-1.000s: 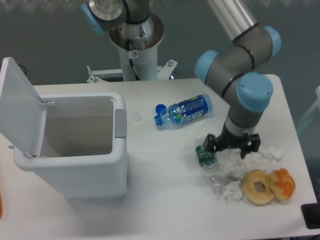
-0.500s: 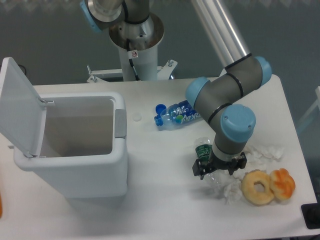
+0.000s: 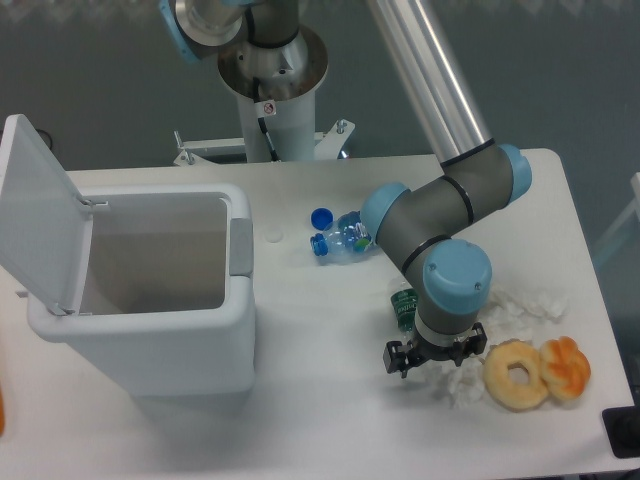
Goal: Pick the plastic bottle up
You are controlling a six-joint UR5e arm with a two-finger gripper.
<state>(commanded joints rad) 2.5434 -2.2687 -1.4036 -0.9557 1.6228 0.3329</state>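
Two bottles lay on the white table: the slim clear plastic bottle with the dark green label band, and at its eleven o'clock the larger blue-labelled bottle, a loose blue cap just beside it.

The green-banded bottle sat right of table centre, mostly hidden under the arm's grey wrist with its light-blue end cap. Only the green band and a sliver of clear plastic showed. From that fragment I judged the long axis to run roughly from eleven to five o'clock, but which end carried the cap I could not tell.

The black two-finger gripper hung low over the table at the bottle's five o'clock end, among scraps of crumpled white tissue. Its fingers stood spread and had not closed on the bottle.

Progress, as I judged it: the approach was made and the bottle was not lifted. The grasp and the lift remained.

At three o'clock from the gripper: a tan ring doughnut and an orange glazed pastry. At nine o'clock, well apart: a white open-lidded plastic bin.
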